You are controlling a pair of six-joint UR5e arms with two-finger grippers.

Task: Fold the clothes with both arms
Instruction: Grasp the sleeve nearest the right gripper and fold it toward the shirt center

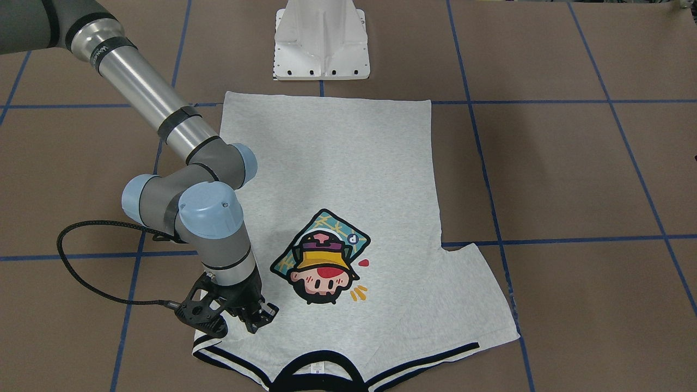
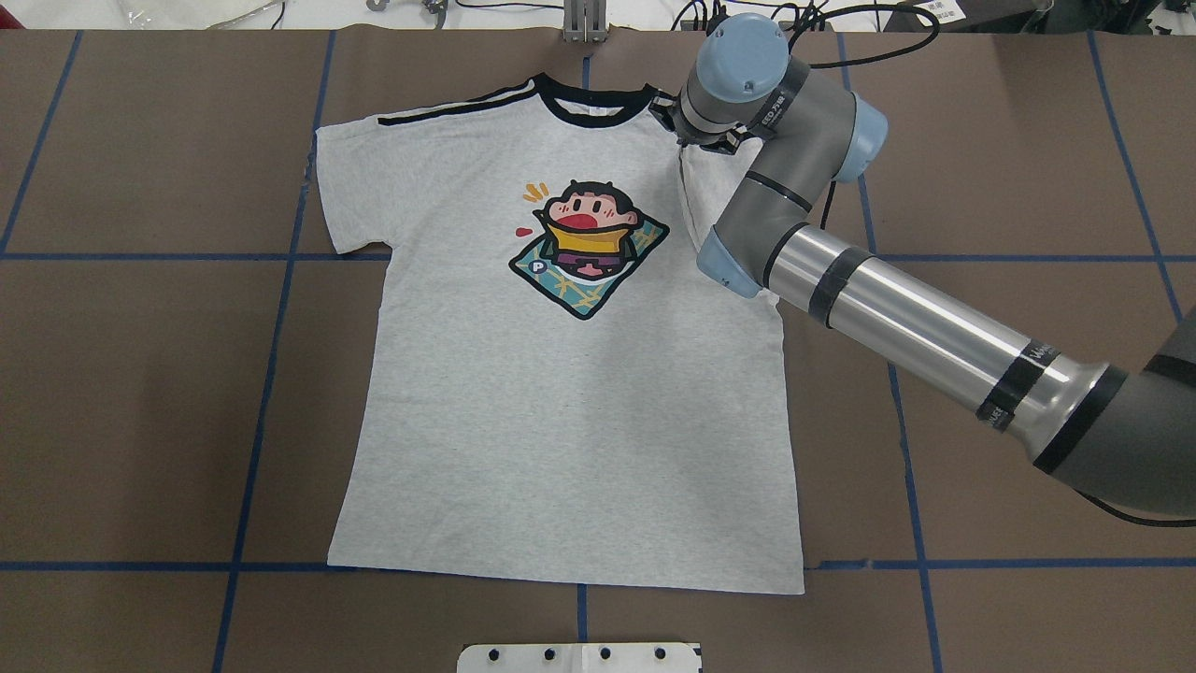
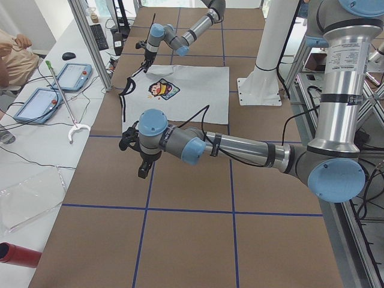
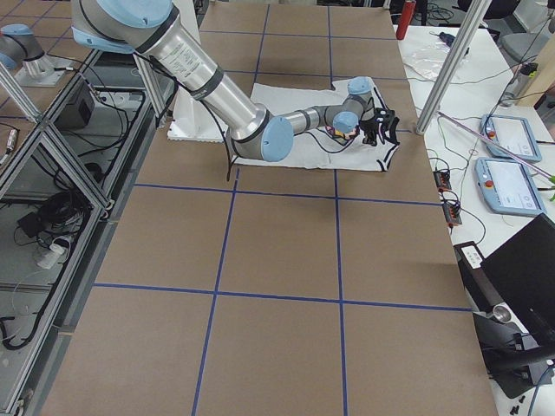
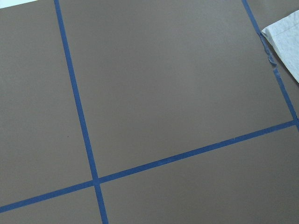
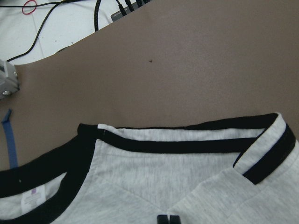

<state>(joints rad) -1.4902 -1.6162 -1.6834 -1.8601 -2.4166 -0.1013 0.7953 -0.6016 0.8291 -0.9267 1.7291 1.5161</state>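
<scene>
Heather-grey T-shirt (image 2: 561,421) lies print-up and flat on the brown surface (image 2: 140,374), with its collar (image 2: 593,98) away from the robot and its hem toward the white pedestal (image 1: 321,43). The right arm (image 1: 163,120) is down at its own shoulder of the shirt, where the right sleeve (image 6: 261,186) is turned in over the body. The wrist view shows its jaws clenched tip to tip just over the cloth, but I cannot tell whether a pinch of fabric sits between them. The left arm (image 3: 240,150) hangs over bare surface well apart from the shirt. It is seen only from the side, so the state of its jaws cannot be told. The left sleeve (image 2: 346,196) lies spread.

The step in hand looks like the sleeve fold on the right side. To do it well, lay the sleeve so its crease runs straight from beside the collar toward the hem. Press it flat before letting go, and lift straight up so the cloth does not drag. The left arm should mirror this on its side, so the striped trim (image 6: 187,145) ends even on both shoulders.

One piece of writing can be read: a white "P" in a dark circle (image 2: 537,266) on the cartoon print (image 2: 584,248). The neck label (image 6: 32,199) and the lettering on the arm tubes are too small to read.
</scene>
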